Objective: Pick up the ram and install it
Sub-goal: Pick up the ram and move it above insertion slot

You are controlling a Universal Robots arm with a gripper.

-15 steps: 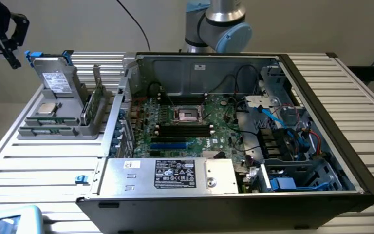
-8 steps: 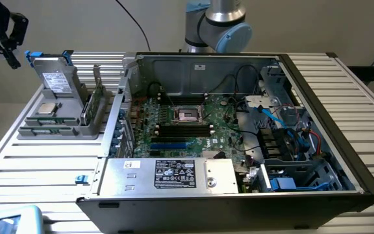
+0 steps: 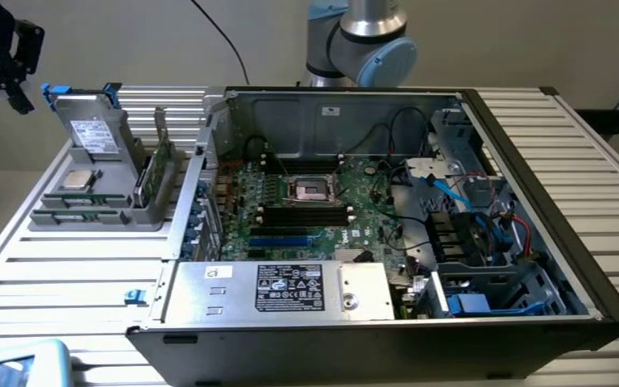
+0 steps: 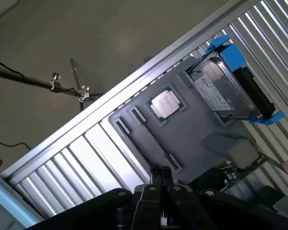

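The ram (image 3: pixel 151 179) is a narrow green stick standing on edge in a grey parts tray (image 3: pixel 84 216), at the exterior view's left of the open computer case. My gripper (image 3: pixel 15 103) hangs high above and to the left of that tray, apart from everything. In the wrist view its fingers (image 4: pixel 158 173) are pressed together with nothing between them, over the tray's near edge (image 4: pixel 192 143). The motherboard (image 3: pixel 369 211) lies inside the case, with long black slots (image 3: pixel 304 214) below the CPU socket.
The tray also carries a hard drive in a blue caddy (image 4: pixel 225 91) and a loose CPU (image 4: pixel 165 104). The case has a power supply (image 3: pixel 283 289) at the front and cables and drive bays (image 3: pixel 471 242) on the right. Everything rests on a slatted aluminium table (image 3: pixel 62 270).
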